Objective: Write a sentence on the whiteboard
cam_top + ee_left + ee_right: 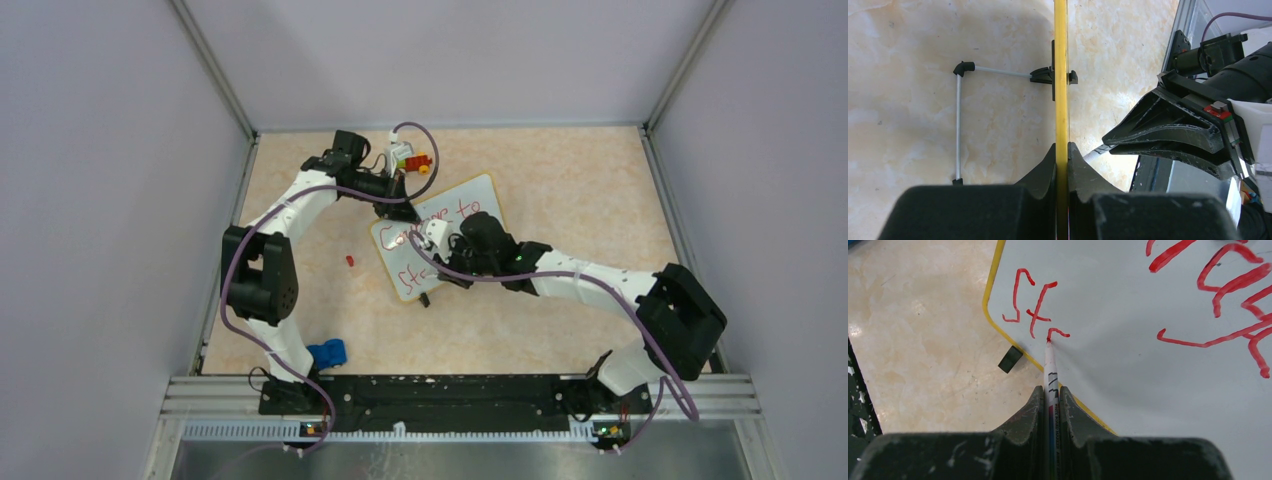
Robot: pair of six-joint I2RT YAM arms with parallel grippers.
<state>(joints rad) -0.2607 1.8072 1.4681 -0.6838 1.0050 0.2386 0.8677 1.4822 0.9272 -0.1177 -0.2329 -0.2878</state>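
Observation:
The whiteboard [462, 205] lies tilted in the middle of the table, white with a yellow rim. My left gripper [401, 207] is shut on its far-left edge; the left wrist view shows the rim [1061, 75] edge-on between the fingers of that gripper [1061, 150]. My right gripper [1050, 390] is shut on a white marker [1050, 367] whose red tip touches the board [1128, 380]. The sentence [1030, 305] in red reads "st" plus a fresh short stroke on the lower line. An upper line [440, 218] reads "Courage to". In the top view my right gripper [440, 240] hovers over the board's front part.
A black foot [1010, 359] of the board shows by its rim, and a thin wire stand [958, 120] lies behind the board. A small red piece [349, 260] lies left of the board. A blue object [327, 352] sits near the left base. Coloured toy pieces [412, 158] are at the back.

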